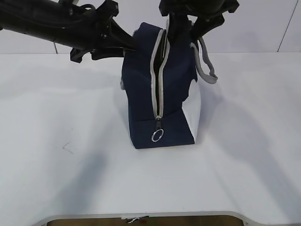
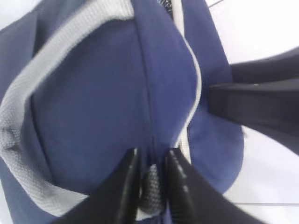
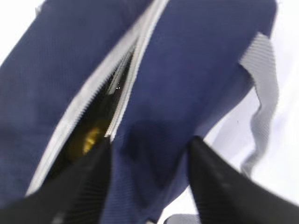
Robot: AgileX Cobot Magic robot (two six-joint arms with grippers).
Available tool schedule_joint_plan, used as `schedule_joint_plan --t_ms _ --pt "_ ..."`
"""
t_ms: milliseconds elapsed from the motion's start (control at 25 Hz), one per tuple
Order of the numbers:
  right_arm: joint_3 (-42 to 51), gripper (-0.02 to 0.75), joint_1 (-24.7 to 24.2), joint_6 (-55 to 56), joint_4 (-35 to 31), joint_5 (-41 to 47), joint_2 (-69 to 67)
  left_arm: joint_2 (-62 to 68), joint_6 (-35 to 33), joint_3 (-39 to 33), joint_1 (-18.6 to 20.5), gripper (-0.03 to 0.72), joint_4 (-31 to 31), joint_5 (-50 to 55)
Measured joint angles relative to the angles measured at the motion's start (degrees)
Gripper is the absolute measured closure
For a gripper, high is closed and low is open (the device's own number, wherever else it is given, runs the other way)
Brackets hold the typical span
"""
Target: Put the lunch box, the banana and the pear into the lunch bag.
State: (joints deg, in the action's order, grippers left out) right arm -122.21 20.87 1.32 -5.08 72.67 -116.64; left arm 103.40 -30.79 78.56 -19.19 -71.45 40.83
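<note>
The navy lunch bag (image 1: 174, 94) stands upright mid-table, its grey zipper (image 1: 157, 80) parted along the top and its ring pull (image 1: 157, 135) hanging low at the front. My left gripper (image 1: 133, 43) is at the bag's upper left corner. In the left wrist view its fingers (image 2: 153, 154) stand narrowly open, with grey handle webbing (image 2: 152, 186) lying between them. My right gripper (image 1: 184, 35) is over the bag's top right, open wide (image 3: 149, 142) astride navy fabric beside the slit. Something yellow (image 3: 91, 137) shows inside; banana or pear, I cannot tell. The lunch box is hidden.
The white table (image 1: 56, 141) stretches on both sides of the bag, with its front edge (image 1: 141, 214) near the bottom. A grey handle (image 1: 207, 66) droops off the bag's right side. The right arm's black finger (image 2: 261, 102) shows in the left wrist view.
</note>
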Motion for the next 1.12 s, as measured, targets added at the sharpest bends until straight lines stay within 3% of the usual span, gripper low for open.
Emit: schedule_joint_plan --t_ms 120,360,560,800,1120 --pt "0.0 0.215 0.0 0.2 -0.8 0.0 0.1 0.0 -0.2 0.0 0.0 0.419 -0.5 0.1" --pt "0.0 0.204 0.0 0.1 -2.9 -0.2 3.0 -2.0 -0.6 0.0 0.0 0.311 -0.5 0.0" --pt "0.0 0.204 0.0 -2.1 -2.1 -0.2 7.0 -5.4 -0.8 0.0 0.0 0.299 1.0 0.0" --pt "0.8 0.206 0.0 -3.0 -0.2 -0.2 12.1 -7.9 -0.9 0.0 0.0 0.297 7.3 5.1" --pt "17.3 0.242 0.0 -3.1 -0.2 -0.2 24.6 -9.0 1.0 0.0 -0.1 0.296 18.0 19.8"
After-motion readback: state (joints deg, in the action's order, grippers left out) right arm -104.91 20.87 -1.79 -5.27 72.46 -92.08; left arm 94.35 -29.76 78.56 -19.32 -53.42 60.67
